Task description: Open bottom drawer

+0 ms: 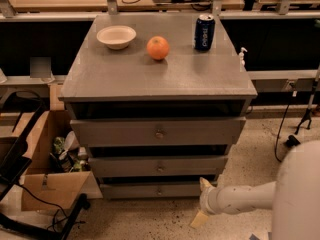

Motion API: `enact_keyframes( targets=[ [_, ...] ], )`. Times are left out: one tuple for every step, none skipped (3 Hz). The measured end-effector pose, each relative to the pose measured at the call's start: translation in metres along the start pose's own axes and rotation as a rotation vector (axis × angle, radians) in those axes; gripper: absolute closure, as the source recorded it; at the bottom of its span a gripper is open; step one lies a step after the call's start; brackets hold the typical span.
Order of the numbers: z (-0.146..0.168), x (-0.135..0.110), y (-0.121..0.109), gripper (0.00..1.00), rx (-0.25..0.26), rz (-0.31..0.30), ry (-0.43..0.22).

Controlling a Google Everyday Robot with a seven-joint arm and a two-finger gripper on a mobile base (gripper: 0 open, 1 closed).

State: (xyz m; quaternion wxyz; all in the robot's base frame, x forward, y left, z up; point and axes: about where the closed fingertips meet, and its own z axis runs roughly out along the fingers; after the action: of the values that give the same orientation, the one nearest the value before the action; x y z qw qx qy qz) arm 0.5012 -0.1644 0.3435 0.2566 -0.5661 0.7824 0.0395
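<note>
The bottom drawer [131, 190] sat lowest in the cabinet [125, 76], apparently closed. The end effector [200, 202] hung beside its right end, fingers spread wide and empty. It likely needed to shift left, centre on the small knob [160, 189], close firmly, then pull straight out.

Cabinet top [190, 79] holds bowl [116, 36], orange [158, 48] and can [204, 32]; gripper [201, 202] hovers low beside its base.

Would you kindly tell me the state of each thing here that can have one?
bottom drawer: shut, not yet gripped.
middle drawer: shut.
top drawer: shut.
gripper: open, low by the bottom drawer's right end.
can: upright.
bowl: upright, empty.
cardboard box: flaps open.
</note>
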Motion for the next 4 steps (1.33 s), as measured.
enact_keyframes(
  targets=[
    [0.063, 0.048, -0.012, 0.0, 0.004, -0.033, 0.028],
    [0.071, 0.05, -0.008, 0.0, -0.008, -0.027, 0.025],
    [0.1, 0.057, -0.008, 0.0, -0.024, -0.083, 0.046],
    [0.134, 0.061, -0.008, 0.0, -0.052, -0.155, 0.046]
  ],
)
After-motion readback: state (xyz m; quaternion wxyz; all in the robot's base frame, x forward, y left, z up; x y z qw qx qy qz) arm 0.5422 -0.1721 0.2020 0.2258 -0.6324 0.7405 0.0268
